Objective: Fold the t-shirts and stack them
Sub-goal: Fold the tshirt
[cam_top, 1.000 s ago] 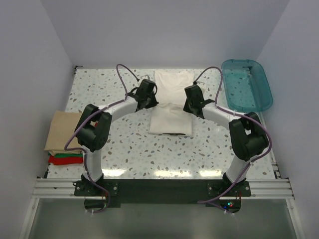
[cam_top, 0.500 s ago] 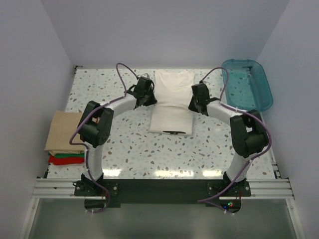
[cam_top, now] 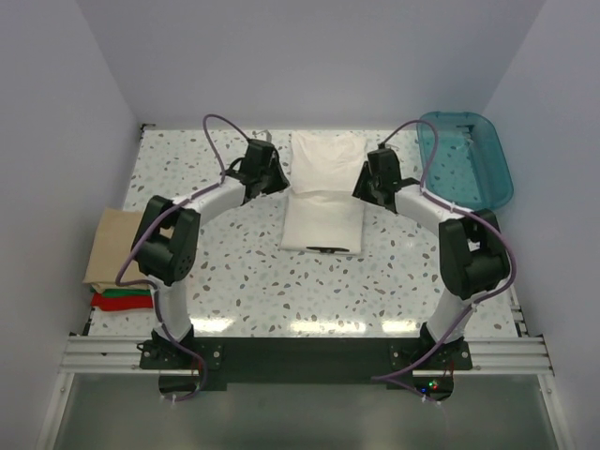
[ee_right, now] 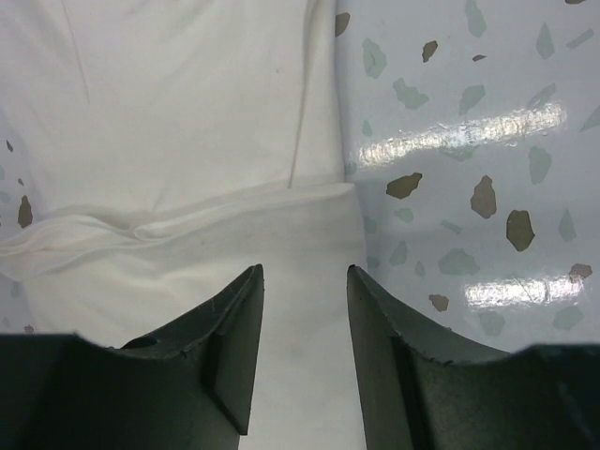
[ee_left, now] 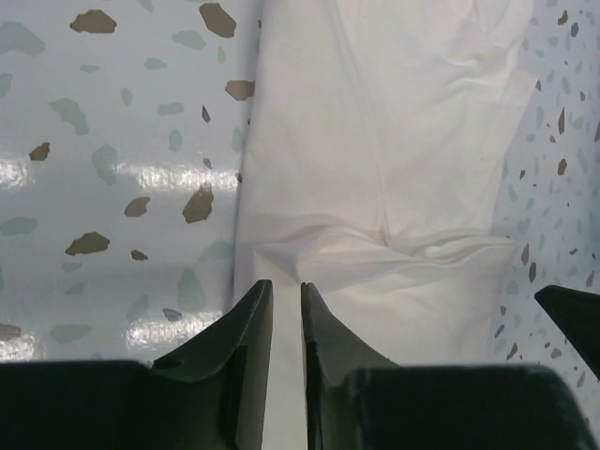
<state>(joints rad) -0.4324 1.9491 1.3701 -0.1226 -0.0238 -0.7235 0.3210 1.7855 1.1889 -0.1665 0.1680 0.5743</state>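
Drawn outward off shirt (cam_top: 323, 192), lying folded at centre of table (cam_top: 234, 272); let go with left claw (ee_left: 285, 286) and right claw (ee_right: 305, 272), both parted, empty; not yet ready for pile (cam_top: 120, 258) at left

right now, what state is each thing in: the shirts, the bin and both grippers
large white cloth t-shirt: partly folded, lying flat, not yet stacked
tan cloth t-shirt: folded, on top of the green one
green cloth t-shirt: folded, between tan and red
red cloth t-shirt: folded, at the bottom
teal plastic bin: upright, nothing seen inside
left gripper: narrowly open, holding nothing
right gripper: open, holding nothing
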